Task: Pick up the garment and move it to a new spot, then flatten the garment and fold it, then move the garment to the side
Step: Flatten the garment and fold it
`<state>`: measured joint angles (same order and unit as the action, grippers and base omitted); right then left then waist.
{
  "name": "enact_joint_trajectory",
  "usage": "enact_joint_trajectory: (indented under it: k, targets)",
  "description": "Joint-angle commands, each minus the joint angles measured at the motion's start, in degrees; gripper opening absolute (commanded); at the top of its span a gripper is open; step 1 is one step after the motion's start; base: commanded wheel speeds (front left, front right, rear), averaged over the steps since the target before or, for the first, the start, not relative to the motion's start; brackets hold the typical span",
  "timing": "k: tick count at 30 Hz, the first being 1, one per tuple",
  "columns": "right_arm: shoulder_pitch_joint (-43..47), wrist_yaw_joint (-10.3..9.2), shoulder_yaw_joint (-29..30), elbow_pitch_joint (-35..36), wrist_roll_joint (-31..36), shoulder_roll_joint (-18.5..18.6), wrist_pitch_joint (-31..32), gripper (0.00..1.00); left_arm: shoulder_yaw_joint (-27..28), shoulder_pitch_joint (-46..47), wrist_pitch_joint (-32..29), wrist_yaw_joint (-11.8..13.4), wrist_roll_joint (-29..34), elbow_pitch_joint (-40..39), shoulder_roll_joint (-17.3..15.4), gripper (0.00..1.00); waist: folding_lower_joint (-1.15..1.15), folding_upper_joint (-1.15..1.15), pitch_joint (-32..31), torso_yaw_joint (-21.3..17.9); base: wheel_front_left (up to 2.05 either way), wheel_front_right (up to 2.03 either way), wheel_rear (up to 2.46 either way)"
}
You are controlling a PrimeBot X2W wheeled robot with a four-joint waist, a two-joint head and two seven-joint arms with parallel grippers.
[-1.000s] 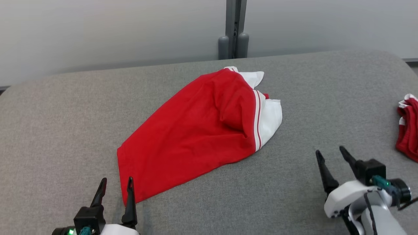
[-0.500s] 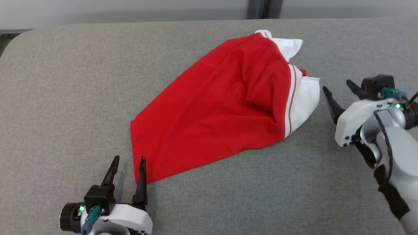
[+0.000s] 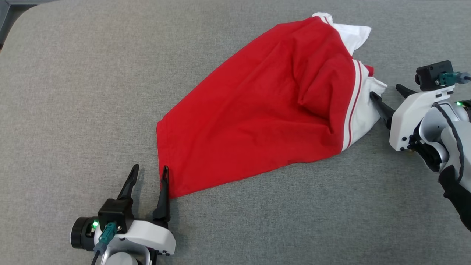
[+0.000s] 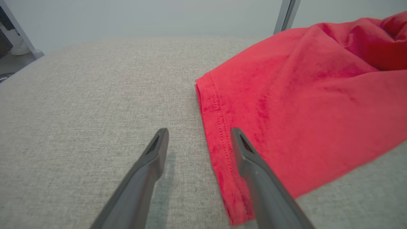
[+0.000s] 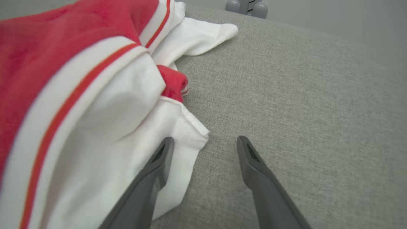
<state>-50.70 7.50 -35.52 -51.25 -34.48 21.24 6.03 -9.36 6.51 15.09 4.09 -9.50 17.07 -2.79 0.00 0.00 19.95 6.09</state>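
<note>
The garment (image 3: 265, 106) is red with a white striped part at its right end, and lies crumpled on the grey cloth surface (image 3: 73, 92). My left gripper (image 3: 151, 170) is open at the garment's near left corner, with its right finger over the red hem (image 4: 219, 127). My right gripper (image 3: 384, 90) is open at the white end (image 5: 133, 105), with its left finger over the white corner and its right finger above bare grey cloth. Neither gripper holds anything.
The grey padded surface extends all around the garment (image 5: 302, 95). A grey post with two rounded feet (image 5: 246, 6) stands past the far edge. The surface's rounded left corner (image 3: 22, 11) is at the upper left.
The head camera has tilted down and closer, so the whole picture has shifted. My right gripper has moved from the near right up to the garment's white end. The left gripper has edged to the hem corner.
</note>
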Motion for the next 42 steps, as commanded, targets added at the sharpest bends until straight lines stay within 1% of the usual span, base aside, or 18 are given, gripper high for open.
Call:
enact_joint_trajectory:
  k: [1, 5, 6, 7, 8, 9, 10, 15, 19, 25, 30, 31, 34, 37, 38, 39, 42]
  targets:
    - [-0.67, -0.02, -0.7, -0.03, -1.61, 0.49, 0.37, 1.0, -0.03, 1.3, 0.07, 0.05, 0.14, -0.24, -0.24, 1.0, 0.0, 0.0, 0.6, 0.5, 0.0, 0.0, 0.0]
    - [-1.07, -0.01, -4.34, 0.14, -4.35, 1.35, 0.13, 1.0, -0.34, 1.71, 0.07, 0.25, -0.03, -0.4, -0.25, 1.0, 0.0, 0.0, 1.49, 1.17, 0.0, 0.0, 0.0]
    - [-1.08, 0.0, -5.42, 0.18, -4.76, 1.5, -0.17, 0.88, -0.4, 1.81, 0.07, 0.37, -0.1, -0.37, -0.24, 1.0, 0.0, 0.0, 1.61, 1.29, 0.0, 0.0, 0.0]
    - [-0.96, 0.0, -6.19, 0.04, -5.51, 1.43, -0.42, 0.59, -0.38, 1.91, 0.07, 0.55, -0.22, -0.36, -0.25, 1.0, 0.0, 0.0, 1.7, 1.39, 0.0, 0.0, 0.0]
    - [-0.99, 0.0, -7.06, -0.09, -5.85, 1.54, -0.87, 0.4, -0.35, 2.0, 0.07, 0.63, -0.31, -0.36, -0.25, 1.0, 0.0, 0.0, 1.78, 1.46, 0.0, 0.0, 0.0]
    - [-1.11, -0.01, -7.81, -0.27, -6.18, 1.78, -1.22, 0.18, -0.38, 2.08, 0.07, 0.64, -0.4, -0.35, -0.24, 1.0, 0.0, 0.0, 1.84, 1.53, 0.0, 0.0, 0.0]
    - [-1.24, -0.01, -8.47, -0.54, -6.69, 1.98, -1.68, 0.0, -0.39, 2.11, 0.07, 0.71, -0.43, -0.3, -0.24, 1.0, 0.0, 0.0, 1.86, 1.57, 0.0, 0.0, 0.0]
    - [-2.65, -0.03, -9.77, -2.15, -7.6, 2.9, -7.36, 0.0, -0.18, 2.08, 0.07, 0.95, -0.53, -0.23, -0.24, 1.0, 0.0, 0.0, 1.63, 1.41, 0.0, 0.0, 0.0]
    - [-2.49, -0.02, -8.85, -4.35, -9.13, 2.06, -12.87, 0.0, -0.15, 1.51, 0.07, 0.85, -0.59, -0.31, -0.24, 1.0, 0.0, 0.0, 0.24, 0.72, 0.0, 0.0, 0.0]
    - [1.99, -0.02, -6.7, -5.86, -13.34, 0.35, -18.89, 0.0, 0.01, -0.27, 0.07, 0.79, -0.75, -0.33, -0.25, 1.0, 0.0, 0.0, -3.61, -1.59, 0.0, 0.0, 0.0]
    - [7.71, -0.02, -3.82, -3.97, -16.66, -0.38, -20.99, 0.0, 0.49, -1.77, 0.07, 0.93, -0.72, -0.07, -0.24, 1.0, 0.0, 0.0, -7.09, -4.38, 0.0, 0.0, 0.0]
    - [10.09, -0.02, -1.83, -2.87, -17.86, -0.43, -21.21, 0.0, 0.79, -2.24, 0.07, 1.08, -0.72, 0.08, -0.26, 1.0, 0.0, 0.0, -8.31, -5.37, 0.0, 0.0, 0.0]
    - [13.72, -0.01, 2.02, 1.35, -18.62, -0.95, -21.32, 0.0, 1.43, -3.24, 0.07, 1.05, -0.62, 0.13, -0.24, 1.0, 0.0, 0.0, -10.0, -6.92, 0.0, 0.0, 0.0]
    - [17.95, -0.01, 6.35, 8.18, -18.46, -1.82, -21.28, 0.0, 2.04, -4.29, 0.07, 0.89, -0.43, 0.34, -0.25, 1.0, 0.0, 0.0, -11.56, -8.32, 0.0, 0.0, 0.0]
    - [19.13, -0.01, 7.34, 11.04, -18.06, -2.17, -21.28, 0.0, 2.26, -4.58, 0.07, 0.86, -0.35, 0.39, -0.23, 1.0, 0.0, 0.0, -12.02, -8.76, 0.0, 0.0, 0.0]
    - [19.13, -0.01, 7.34, 11.04, -18.06, -2.17, -21.28, 0.0, 2.26, -4.58, 0.07, 0.86, -0.35, 0.39, -0.23, 1.0, 0.0, 0.0, -12.02, -8.76, 0.0, 0.0, 0.0]
    - [22.06, -0.01, 10.2, 18.69, -17.09, -2.97, -21.28, 0.0, 2.88, -5.48, 0.07, 0.78, -0.18, 0.63, -0.24, 1.0, 0.0, 0.0, -13.1, -9.94, 0.0, 0.0, 0.0]
